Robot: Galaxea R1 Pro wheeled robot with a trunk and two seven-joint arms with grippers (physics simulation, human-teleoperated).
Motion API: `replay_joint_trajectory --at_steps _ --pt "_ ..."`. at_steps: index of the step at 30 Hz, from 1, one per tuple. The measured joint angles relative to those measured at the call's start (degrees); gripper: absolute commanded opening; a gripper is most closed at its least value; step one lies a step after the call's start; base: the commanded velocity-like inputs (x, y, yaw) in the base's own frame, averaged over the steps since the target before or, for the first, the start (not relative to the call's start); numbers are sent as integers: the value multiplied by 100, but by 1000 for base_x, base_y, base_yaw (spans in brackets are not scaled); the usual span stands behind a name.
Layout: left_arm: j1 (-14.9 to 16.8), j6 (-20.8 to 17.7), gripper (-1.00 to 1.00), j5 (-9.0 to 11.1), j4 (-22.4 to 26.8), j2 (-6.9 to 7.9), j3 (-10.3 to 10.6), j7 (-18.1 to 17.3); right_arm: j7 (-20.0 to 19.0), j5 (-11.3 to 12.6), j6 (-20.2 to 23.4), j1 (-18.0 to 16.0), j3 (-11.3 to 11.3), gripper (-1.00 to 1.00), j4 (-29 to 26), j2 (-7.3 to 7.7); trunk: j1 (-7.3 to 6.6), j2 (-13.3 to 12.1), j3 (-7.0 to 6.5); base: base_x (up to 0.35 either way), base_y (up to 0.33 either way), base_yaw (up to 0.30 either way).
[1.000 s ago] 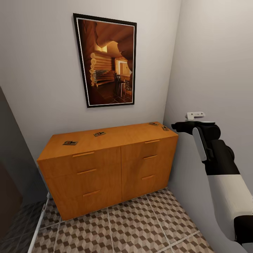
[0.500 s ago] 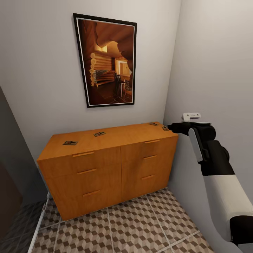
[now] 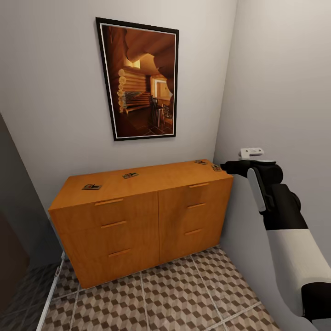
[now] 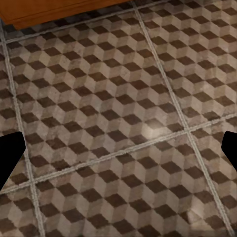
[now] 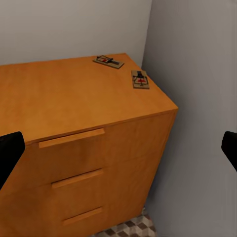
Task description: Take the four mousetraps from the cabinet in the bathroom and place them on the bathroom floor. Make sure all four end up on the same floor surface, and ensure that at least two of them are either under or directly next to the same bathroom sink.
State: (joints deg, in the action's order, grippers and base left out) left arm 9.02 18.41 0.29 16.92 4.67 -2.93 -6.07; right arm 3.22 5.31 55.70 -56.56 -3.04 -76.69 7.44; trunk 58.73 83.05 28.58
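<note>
Head view: mousetraps (image 3: 130,175) atop cabinet (image 3: 138,220)

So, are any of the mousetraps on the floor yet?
No, all four mousetraps lie on top of the cabinet, and none is on the tiled floor.

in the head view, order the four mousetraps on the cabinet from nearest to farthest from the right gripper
1. Mousetrap at the right edge, just beside the right gripper.
2. Mousetrap at the back right corner, slightly further left.
3. Middle mousetrap, near the back of the cabinet top.
4. Left-end mousetrap, farthest.
</note>
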Motion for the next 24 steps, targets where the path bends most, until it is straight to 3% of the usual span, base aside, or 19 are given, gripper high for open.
replay_joint_trajectory --at_steps 24 --pt "0 -2 100 1 -170 12 -4 0 -23 6 -40 367 -3 100 123 -11 -1 0 0 129 0 0"
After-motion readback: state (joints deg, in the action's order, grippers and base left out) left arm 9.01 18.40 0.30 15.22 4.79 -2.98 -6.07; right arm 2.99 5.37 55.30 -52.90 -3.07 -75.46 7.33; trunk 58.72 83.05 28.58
